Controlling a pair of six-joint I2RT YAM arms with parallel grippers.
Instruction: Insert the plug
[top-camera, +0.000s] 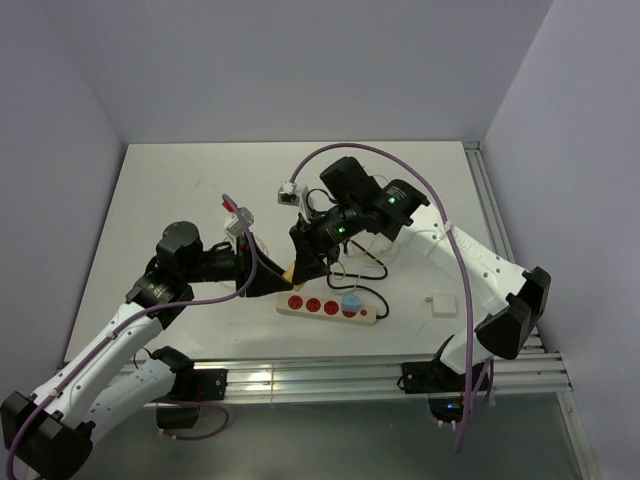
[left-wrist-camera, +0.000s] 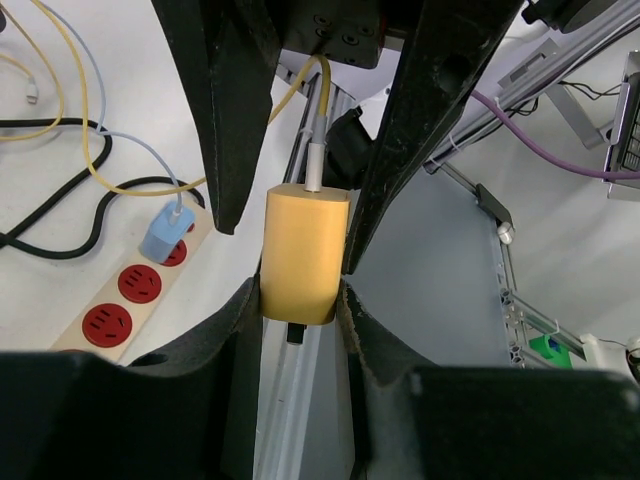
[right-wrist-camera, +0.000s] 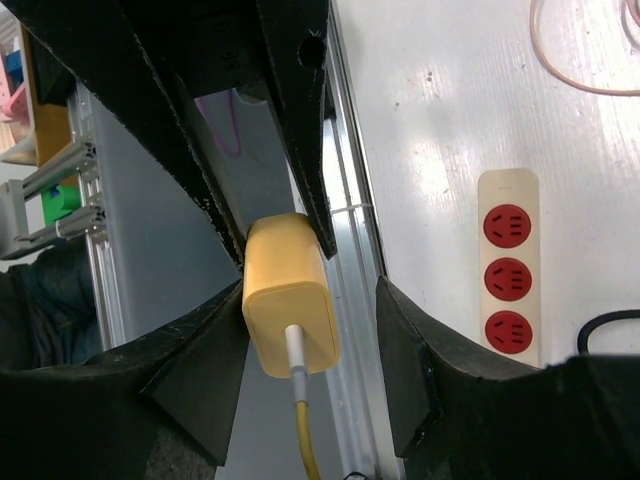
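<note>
White table (top-camera: 180, 180) bears power strip (top-camera: 325, 307); left hand (left-wrist-camera: 298, 300) pinches yellow plug (left-wrist-camera: 303, 235), right hand (right-wrist-camera: 312, 297) spread around it.

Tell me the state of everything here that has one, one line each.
Yellow plug: unplugged, cable attached, clamped in left gripper.
Right gripper: open, fingers either side of the plug.
Blue plug: inserted in power strip.
Red sockets: three visible, empty.

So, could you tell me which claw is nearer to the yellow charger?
Left: the left claw pinches the yellow charger; the right claw is open around it, one finger clear.
</note>
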